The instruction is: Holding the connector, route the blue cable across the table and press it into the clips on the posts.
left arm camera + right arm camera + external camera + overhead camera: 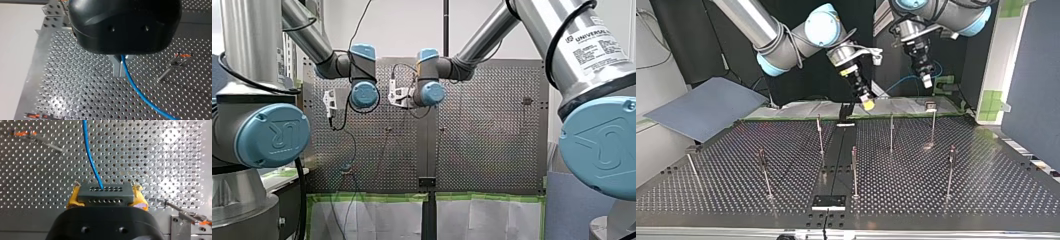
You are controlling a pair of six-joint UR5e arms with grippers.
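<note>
Occlusions and cut-offs at my station.

Left wrist view: the housing of my left gripper covers its finger roots, and the cable runs off the edge. Right wrist view: my right gripper hides the near part of the connector. Top view: clips on posts too small to read.

A grey panel lies near green-edged pale sheets.
</note>
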